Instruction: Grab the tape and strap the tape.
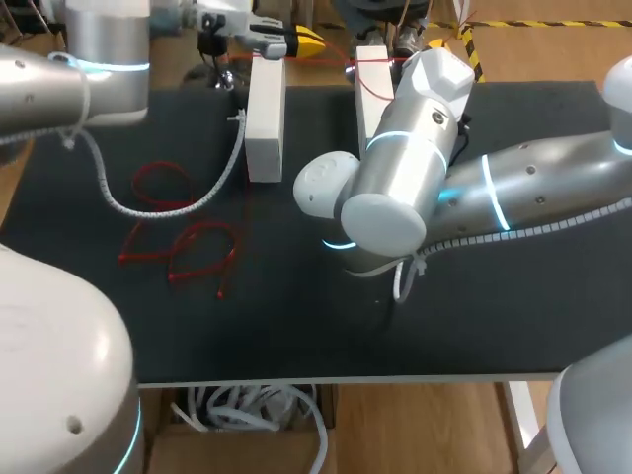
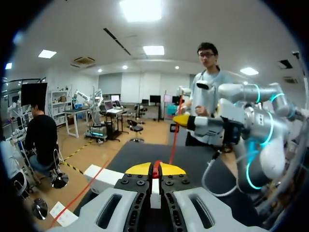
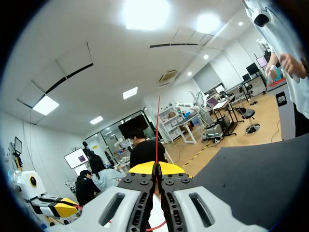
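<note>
A thin red tape (image 2: 170, 145) runs slack from my left gripper (image 2: 155, 169), which is shut on it, down toward the right white block. In the right wrist view the right gripper (image 3: 157, 167) is shut on the same red tape (image 3: 158, 130), which rises straight ahead of its tips; the left gripper (image 3: 65, 207) shows off to one side. Seen from the head camera, the left gripper (image 1: 306, 41) is at the table's far edge and the tape (image 1: 370, 61) curves from it toward the right wrist, which hides the right gripper.
Two white blocks (image 1: 265, 109) (image 1: 370, 94) stand at the far side of the dark table (image 1: 296, 326). Loose red tapes (image 1: 188, 247) lie on the left part. A white spiral cable (image 1: 168, 202) hangs from the left arm over them.
</note>
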You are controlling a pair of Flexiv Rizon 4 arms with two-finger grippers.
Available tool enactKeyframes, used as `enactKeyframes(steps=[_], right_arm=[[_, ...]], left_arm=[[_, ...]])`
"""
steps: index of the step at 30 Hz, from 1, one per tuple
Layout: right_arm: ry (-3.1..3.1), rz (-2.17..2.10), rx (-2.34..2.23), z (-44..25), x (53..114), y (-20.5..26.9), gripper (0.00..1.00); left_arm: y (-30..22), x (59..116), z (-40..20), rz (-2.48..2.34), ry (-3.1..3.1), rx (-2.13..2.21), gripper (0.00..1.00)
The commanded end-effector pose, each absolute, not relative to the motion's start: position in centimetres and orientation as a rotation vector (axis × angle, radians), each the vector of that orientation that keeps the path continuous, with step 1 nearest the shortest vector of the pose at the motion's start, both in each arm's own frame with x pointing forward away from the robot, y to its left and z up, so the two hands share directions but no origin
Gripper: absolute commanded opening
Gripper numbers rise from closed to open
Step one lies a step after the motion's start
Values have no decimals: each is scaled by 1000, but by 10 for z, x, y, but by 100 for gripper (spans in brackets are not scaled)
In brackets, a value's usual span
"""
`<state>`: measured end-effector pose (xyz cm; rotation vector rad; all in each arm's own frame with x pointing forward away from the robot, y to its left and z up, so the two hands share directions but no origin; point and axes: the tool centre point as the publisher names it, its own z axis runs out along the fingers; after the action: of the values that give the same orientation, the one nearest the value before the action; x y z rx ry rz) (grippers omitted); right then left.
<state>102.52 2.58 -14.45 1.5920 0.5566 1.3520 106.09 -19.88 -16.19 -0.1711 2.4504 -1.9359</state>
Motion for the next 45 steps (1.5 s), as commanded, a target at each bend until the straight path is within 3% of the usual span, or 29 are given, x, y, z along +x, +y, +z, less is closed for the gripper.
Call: enactKeyframes(steps=[1, 15, 45], right_arm=[[563, 1351, 1599, -141, 1025, 24, 0], [563, 1351, 1599, -141, 1025, 24, 0], [563, 1351, 1599, -141, 1025, 24, 0]], left_arm=[[-201, 1052, -154, -458, 3153, -355, 0], [-210, 1053, -156, 91, 3487, -210, 0], [-213, 1052, -156, -29, 3346, -230, 0]])
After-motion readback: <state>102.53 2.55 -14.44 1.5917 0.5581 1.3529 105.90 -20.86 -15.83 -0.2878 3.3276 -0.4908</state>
